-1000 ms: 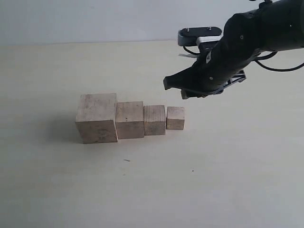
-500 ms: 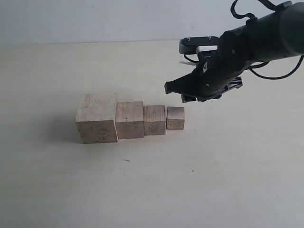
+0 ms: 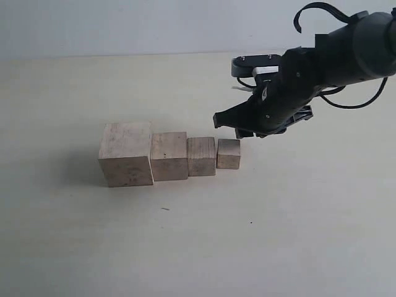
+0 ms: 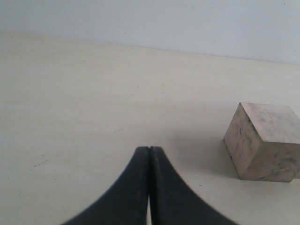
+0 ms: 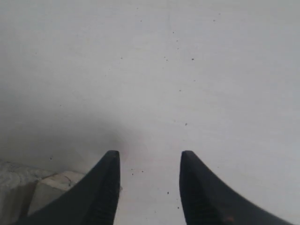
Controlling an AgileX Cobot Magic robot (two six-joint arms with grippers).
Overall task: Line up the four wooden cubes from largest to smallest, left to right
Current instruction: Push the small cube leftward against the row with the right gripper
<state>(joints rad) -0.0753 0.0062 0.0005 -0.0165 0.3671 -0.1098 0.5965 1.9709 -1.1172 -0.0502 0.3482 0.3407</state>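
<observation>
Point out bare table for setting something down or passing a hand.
Free: table in front of the cube row, the strip behind the largest cube, and all left of it. Crowded: the right end, where the open right gripper hangs close by the smallest cube.

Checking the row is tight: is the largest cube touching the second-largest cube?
Touching. The exterior view shows the largest cube and the second-largest cube flush, with no gap between them.

The right claw (image 5: 150, 154) hangs parted and empty above the pale table (image 5: 164, 70), a wooden cube (image 5: 54, 185) just outside its gap.
</observation>
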